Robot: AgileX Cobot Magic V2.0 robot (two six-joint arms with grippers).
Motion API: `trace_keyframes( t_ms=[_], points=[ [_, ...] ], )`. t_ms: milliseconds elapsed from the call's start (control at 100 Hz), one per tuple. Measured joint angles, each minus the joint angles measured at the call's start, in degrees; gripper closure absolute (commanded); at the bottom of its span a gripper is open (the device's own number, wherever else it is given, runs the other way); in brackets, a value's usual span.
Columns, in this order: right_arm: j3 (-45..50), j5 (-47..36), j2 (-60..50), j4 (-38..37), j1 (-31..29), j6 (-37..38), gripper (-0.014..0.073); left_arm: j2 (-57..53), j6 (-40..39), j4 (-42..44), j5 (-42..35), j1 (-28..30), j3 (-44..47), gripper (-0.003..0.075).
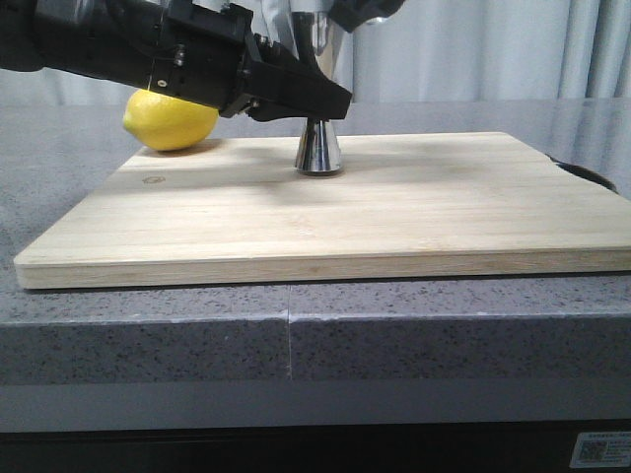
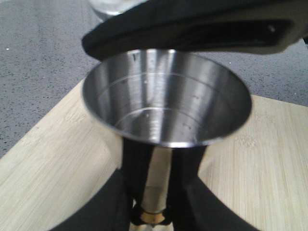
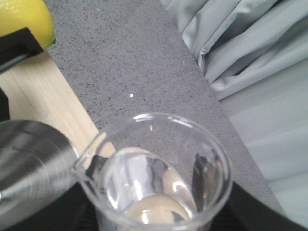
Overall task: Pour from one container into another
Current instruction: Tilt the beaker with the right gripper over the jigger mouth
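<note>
Left hand (image 1: 317,106) clamps the mirror-polished steel jigger (image 2: 166,103); right hand grips the clear glass cup (image 3: 159,173).

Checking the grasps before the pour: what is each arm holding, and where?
Left gripper clamps the jigger at its waist. Right gripper holds the glass cup by its lower sides.

lemon (image 1: 170,122), wooden board (image 1: 325,212), grey counter (image 1: 296,340), perhaps curtains (image 1: 473,49)

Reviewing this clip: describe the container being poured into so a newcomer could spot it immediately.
On the wooden cutting board, right of the lemon, stands the steel jigger, with the left gripper around its waist. It is mirror-polished and hourglass-shaped with a gold band, unlike the clear glass cup beside it.
</note>
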Motion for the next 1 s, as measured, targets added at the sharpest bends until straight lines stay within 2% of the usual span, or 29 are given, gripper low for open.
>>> trace_keyframes(
  t_ms=[1000],
  points=[
    [0.0,0.0,0.0,-6.7,0.3,0.0,0.0326,0.0,0.0,-2.5,-2.0,0.0,0.0,0.0739]
  ],
)
